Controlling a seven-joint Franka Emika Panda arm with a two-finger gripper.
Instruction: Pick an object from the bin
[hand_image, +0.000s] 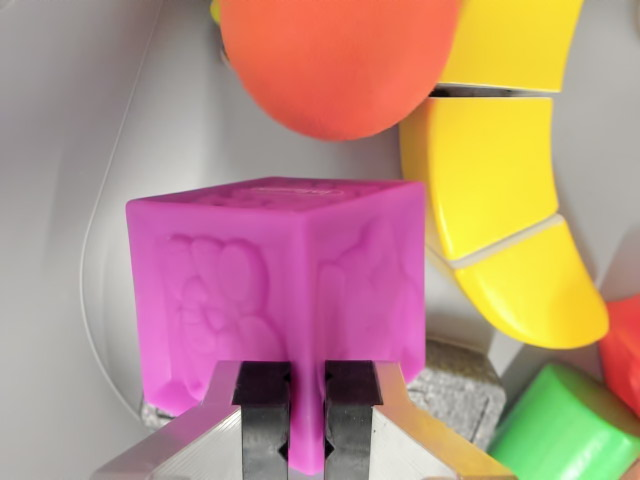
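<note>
Wrist view shows my claw (307, 420) pinching the lower corner of the magenta embossed cube (280, 290), fingers narrow, above the pale bin floor (60, 200), with an orange ball (335, 60), segmented yellow banana (500, 200) and green cylinder (565, 425) nearby.

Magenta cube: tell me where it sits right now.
The magenta cube is center-left in the wrist view, pinched by the gripper, below the orange ball, left of the banana.

The pincer (307, 420) has two dark, blocky fingers (262, 420). Each is notched on its inner face. Both sit in angled silver metal mounts.
</note>
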